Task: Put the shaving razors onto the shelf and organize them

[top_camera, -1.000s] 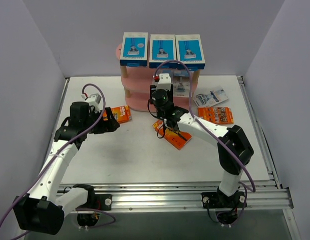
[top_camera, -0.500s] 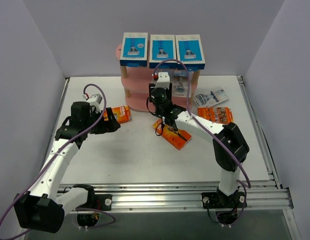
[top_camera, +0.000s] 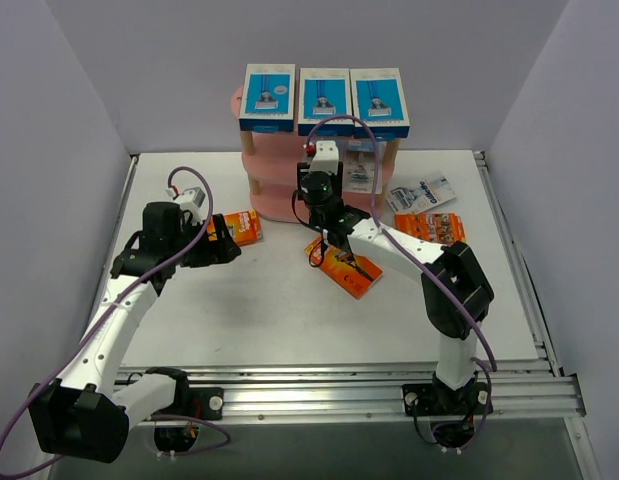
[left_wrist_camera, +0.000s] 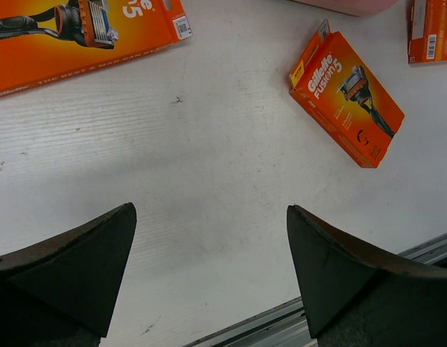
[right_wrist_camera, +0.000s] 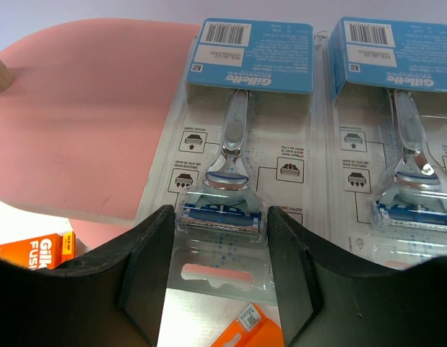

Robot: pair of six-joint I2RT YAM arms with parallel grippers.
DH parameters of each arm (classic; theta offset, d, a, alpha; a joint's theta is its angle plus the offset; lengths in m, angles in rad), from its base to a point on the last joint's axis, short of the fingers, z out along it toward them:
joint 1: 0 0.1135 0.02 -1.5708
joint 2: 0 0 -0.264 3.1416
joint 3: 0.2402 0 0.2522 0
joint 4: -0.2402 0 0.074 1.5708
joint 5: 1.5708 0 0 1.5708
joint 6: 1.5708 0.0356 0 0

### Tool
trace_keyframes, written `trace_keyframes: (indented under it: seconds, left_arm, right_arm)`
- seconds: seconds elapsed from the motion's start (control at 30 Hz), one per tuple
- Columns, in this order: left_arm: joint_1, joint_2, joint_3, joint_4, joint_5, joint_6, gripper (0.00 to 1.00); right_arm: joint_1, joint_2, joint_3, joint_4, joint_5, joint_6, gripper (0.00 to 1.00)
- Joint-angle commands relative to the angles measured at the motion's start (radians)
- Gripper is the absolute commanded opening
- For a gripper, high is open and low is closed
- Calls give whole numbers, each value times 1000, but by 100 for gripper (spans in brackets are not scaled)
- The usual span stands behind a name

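L gripper [left_wrist_camera: 209,271]: hanging over bare table [top_camera: 269,320], fingers [left_wrist_camera: 64,267] standing wide apart, nothing btwn them.
R gripper [right_wrist_camera: 217,217]: sitting at front of shelf [top_camera: 279,195], fingers [right_wrist_camera: 147,253] standing abt half apart and pressing on both sides of the razor-head bulge of 1st blister pack [right_wrist_camera: 241,130], so it is gripping that pack.
1st blister pack: lying flat on a pink board below the top one, barcode end pointing away from R gripper, hang-hole end nearest the fingers.
2nd blister pack [right_wrist_camera: 404,130]: lying just beside 1st on same board, to its right in wrist view, same way round.
3rd blister pack [top_camera: 421,192]: lying on table, right of shelf.
Blue boxes [top_camera: 323,101]: three standing in a row on top board, printed faces toward top cam.
Orange cards: three lying flat on table. Card A [top_camera: 244,228] is lying just ahead of L gripper, card B [top_camera: 346,270] nr centre under R arm, card C [top_camera: 431,230] near 3rd blister pack.
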Motion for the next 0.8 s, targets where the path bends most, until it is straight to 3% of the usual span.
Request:
trace_keyframes:
  seconds: [0.0,0.77]
  left_arm:
    - [2,4,11,39,20,4,94]
    - [4,11,11,40,29,2,94]
  right_arm:
    - [-15,12,54,55,21,1,0]
    - [-37,65,109,47,-1,5,0]
